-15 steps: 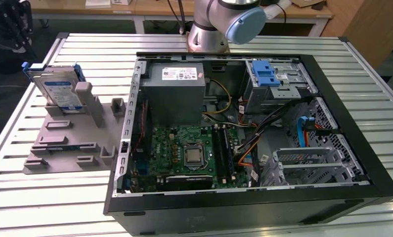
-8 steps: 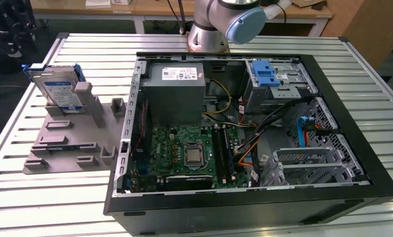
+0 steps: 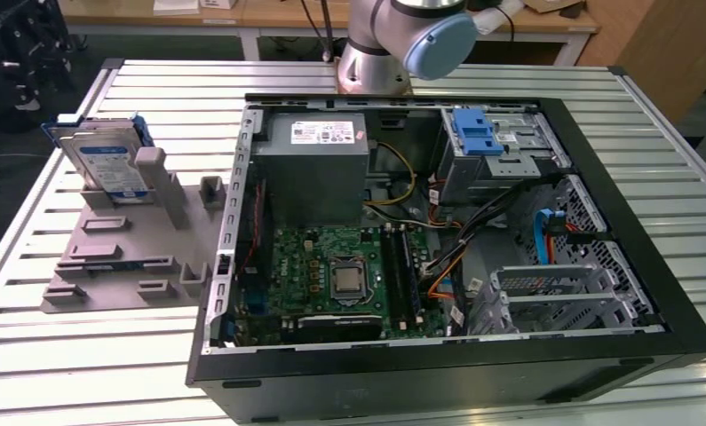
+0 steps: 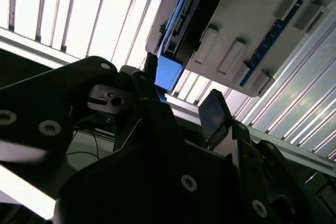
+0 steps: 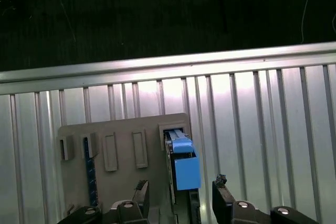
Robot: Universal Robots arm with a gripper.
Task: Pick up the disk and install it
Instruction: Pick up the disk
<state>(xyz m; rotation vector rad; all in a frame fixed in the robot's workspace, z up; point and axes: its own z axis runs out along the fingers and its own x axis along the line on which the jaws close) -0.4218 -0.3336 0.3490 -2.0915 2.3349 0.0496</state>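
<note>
Slatted aluminium table point(image 3: 80, 355) carries everything here: an open black computer case point(image 3: 448, 382) on the exterior view's right, and a grey holder point(image 3: 128, 248) on the exterior view's left. The base of the robot arm point(image 3: 388, 44) stands at the table's far edge, behind the case.

The disk point(image 3: 101, 160) stands on edge in a slot at the far end of the holder, label side showing, its blue caddy framing it. It is well apart from the case, outside it. Inside the case, the grey power-supply box point(image 3: 317, 160) sits at the far end. The blue-latched drive cage point(image 3: 495, 142) is beside it, and the green motherboard point(image 3: 329, 275) lies nearer the camera.

In the first wrist view the gripper point(image 5: 180, 184) is spread wide, with one dark fingertip on either side of the disk point(image 5: 185, 169) (seen end-on, its blue caddy tab uppermost). A gap shows between each fingertip and the caddy, so nothing is gripped and no contact is visible. The holder point(image 5: 121, 140) lies flat on the table's slats point(image 5: 252, 108).

The second wrist view shows the same spread from the side: the gripper point(image 4: 182, 82) has its fingers well apart, and the disk point(image 4: 197, 9) is seated in the holder point(image 4: 257, 19) beyond them.
</note>
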